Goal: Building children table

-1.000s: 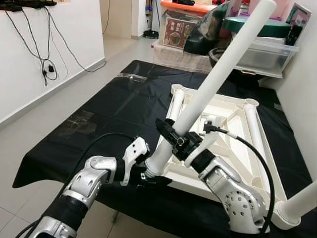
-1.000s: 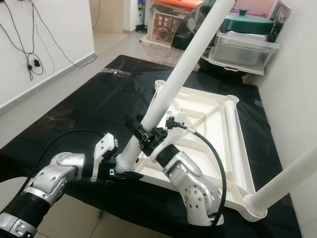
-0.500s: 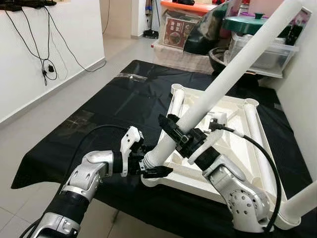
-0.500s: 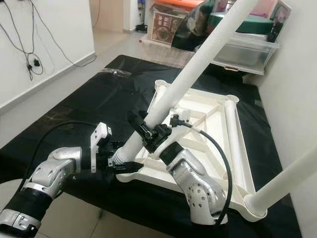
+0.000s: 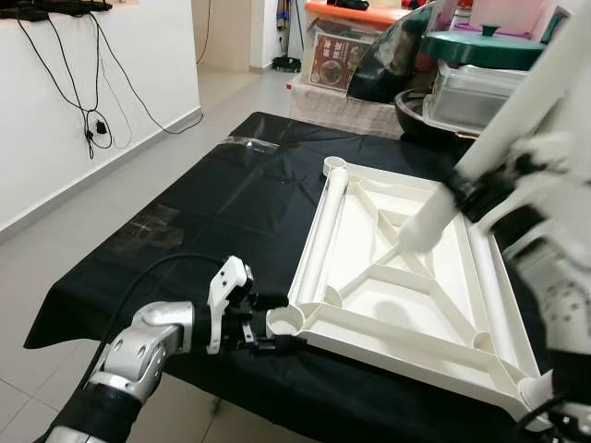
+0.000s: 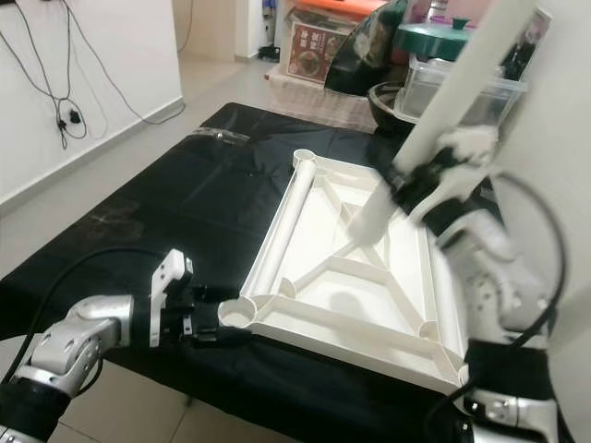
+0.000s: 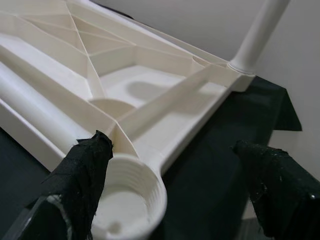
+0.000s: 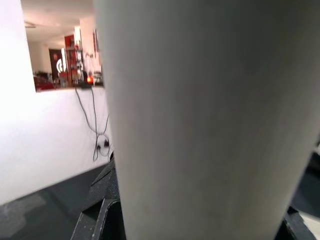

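Note:
The white table top (image 5: 397, 305) lies upside down on a black cloth (image 5: 212, 194). Its front-left corner socket (image 5: 286, 320) stands bare, and my left gripper (image 5: 270, 323) is open with one finger on each side of it, as the left wrist view shows around the socket (image 7: 130, 200). My right gripper (image 5: 480, 189), blurred, is shut on a white table leg (image 5: 517, 111) held slanted in the air, its lower end over the middle of the top. That leg (image 8: 200, 125) is close up in the right wrist view. Another leg (image 7: 260, 35) stands in the front-right corner.
A loose leg (image 5: 319, 231) lies inside the top along its left side. Clear storage boxes (image 5: 480, 92), a green lid (image 5: 480, 46) and a cardboard box (image 5: 334, 60) crowd the far end. A white wall with hanging cables (image 5: 92, 129) is on the left; another wall is close on the right.
The right gripper has lifted the leg out of the front-left corner socket and swung it up and to the right. The left gripper stays at that socket, which is now bare.

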Motion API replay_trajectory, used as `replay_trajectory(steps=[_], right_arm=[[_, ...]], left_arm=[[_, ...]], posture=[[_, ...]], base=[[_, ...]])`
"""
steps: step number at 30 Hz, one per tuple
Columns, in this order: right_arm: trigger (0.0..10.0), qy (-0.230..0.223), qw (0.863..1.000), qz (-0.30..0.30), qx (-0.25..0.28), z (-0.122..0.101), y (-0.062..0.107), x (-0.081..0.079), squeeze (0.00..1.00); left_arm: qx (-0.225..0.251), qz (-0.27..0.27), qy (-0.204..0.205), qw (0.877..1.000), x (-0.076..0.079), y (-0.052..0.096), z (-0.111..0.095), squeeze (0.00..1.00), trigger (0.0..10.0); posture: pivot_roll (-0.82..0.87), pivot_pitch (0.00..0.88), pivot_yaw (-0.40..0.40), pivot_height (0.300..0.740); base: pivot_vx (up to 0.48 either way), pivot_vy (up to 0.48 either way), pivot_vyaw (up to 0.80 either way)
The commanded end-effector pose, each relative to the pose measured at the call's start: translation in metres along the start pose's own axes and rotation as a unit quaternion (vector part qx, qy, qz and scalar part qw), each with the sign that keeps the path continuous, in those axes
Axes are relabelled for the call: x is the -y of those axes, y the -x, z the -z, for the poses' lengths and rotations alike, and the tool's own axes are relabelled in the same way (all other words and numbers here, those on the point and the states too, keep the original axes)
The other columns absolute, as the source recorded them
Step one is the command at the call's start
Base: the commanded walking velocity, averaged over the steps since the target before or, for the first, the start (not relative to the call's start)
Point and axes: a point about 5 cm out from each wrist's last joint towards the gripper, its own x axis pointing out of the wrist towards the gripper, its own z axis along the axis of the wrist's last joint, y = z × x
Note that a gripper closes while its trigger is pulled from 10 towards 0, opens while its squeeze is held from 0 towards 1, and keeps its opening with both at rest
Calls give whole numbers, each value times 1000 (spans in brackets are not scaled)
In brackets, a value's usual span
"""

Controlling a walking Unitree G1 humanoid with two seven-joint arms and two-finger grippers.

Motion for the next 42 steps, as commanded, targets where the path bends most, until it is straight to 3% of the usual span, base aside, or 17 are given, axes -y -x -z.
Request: replay_trajectory(steps=[1, 3, 5, 11, 13, 14, 15, 16, 18, 20, 27, 33, 37, 42], right_arm=[[0, -34, 999, -1, 25, -9, 2, 5, 0], [0, -34, 999, -1, 25, -9, 2, 5, 0], [0, -78, 995, -34, 50, -16, 4, 0, 0], [0, -93, 992, -75, 39, -7, 5, -13, 0], [0, -97, 991, -89, 31, -2, 5, -18, 0], [0, -101, 990, -99, 25, 2, 5, -22, 0], [0, -101, 990, -99, 25, 2, 5, -22, 0], [0, -105, 989, -105, 21, 5, 5, -24, 0], [0, -105, 989, -105, 21, 5, 5, -24, 0], [0, -110, 988, -111, 16, 9, 5, -27, 0], [0, -117, 987, -106, 10, 15, 3, -33, 0], [0, -114, 987, -109, -19, 39, 12, -54, 0], [0, -109, 987, -117, -29, 44, 14, -59, 0], [0, -94, 982, -151, -69, 62, 20, -78, 0]], left_arm=[[-4, -27, -1, 1000, -5, 0, 4, 0, 10000], [-4, -27, -1, 1000, -5, 0, 4, 0, 10000], [-5, -65, 6, 998, -9, 0, 8, 0, 10000], [2, -106, 14, 994, -14, -1, 9, 0, 10000], [3, -138, 16, 990, -20, 1, 10, 0, 10000], [5, -180, 23, 983, -28, 4, 10, 0, 10000], [5, -180, 23, 983, -28, 4, 10, 0, 10000], [9, -221, 31, 975, -37, 10, 10, 0, 10000], [9, -221, 31, 975, -37, 10, 10, 0, 10000], [17, -268, 39, 962, -46, 17, 10, 0, 10000], [28, -288, 54, 956, -46, 16, 13, 0, 10000], [27, -283, 70, 956, -35, 7, 22, 0, 10000], [25, -284, 71, 956, -35, 8, 24, 0, 10000], [19, -317, 64, 946, -47, 24, 25, 0, 10000]], posture=[[140, 0, -112, 740], [140, 0, -112, 740], [138, 0, -111, 740], [138, 0, -110, 740], [138, 0, -110, 740], [138, 0, -110, 740], [138, 0, -110, 740], [143, 0, -113, 740], [143, 0, -113, 740], [145, 0, -113, 740], [143, 0, -113, 740], [146, 0, -105, 740], [146, 0, -105, 740], [152, 0, -114, 740]], base=[[0, 0, 0], [0, 0, 0], [0, 0, 0], [0, 0, 0], [0, 0, 0], [0, 0, 0], [0, 0, 0], [0, 0, 0], [0, 0, 0], [0, 0, 0], [0, 0, 0], [0, 0, 0], [0, 0, 0], [0, 0, 0]])
